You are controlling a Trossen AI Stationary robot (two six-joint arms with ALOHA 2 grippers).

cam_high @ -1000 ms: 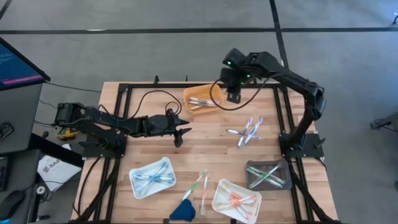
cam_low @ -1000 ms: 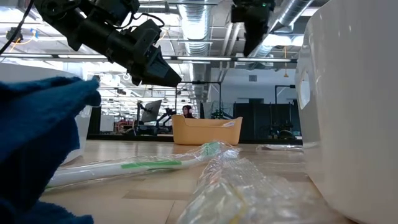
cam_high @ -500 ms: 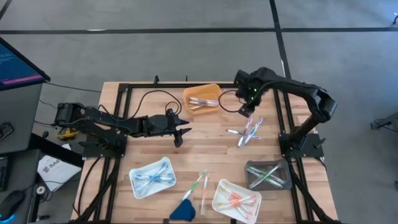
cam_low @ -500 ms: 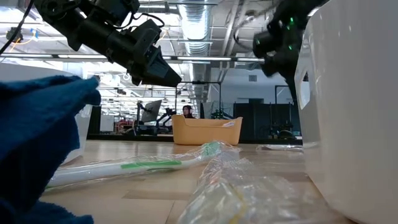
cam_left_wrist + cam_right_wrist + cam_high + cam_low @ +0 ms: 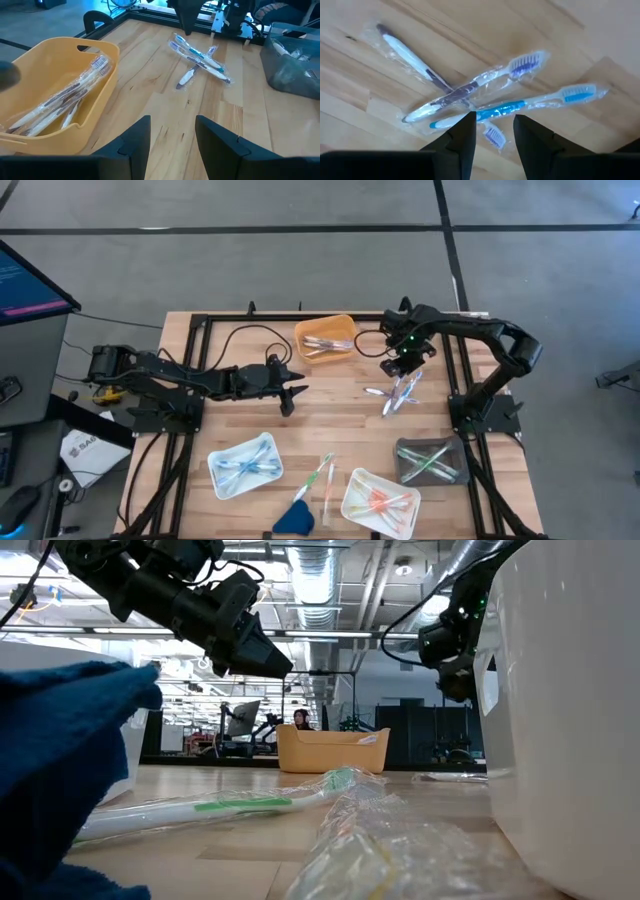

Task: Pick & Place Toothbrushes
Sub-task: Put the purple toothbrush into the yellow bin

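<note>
The right gripper (image 5: 398, 368), fingers apart and empty, hangs just above 3 wrapped toothbrushes (image 5: 485, 102) crossed in a heap on the desk (image 5: 340, 405). Closing here could pinch 2 at once or only slippery wrap. The left gripper (image 5: 292, 395) waits open mid-desk.

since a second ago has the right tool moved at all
Yes. In the high view the right tool has left the yellow bin and now hangs over the loose toothbrushes, fingers apart and empty.
</note>
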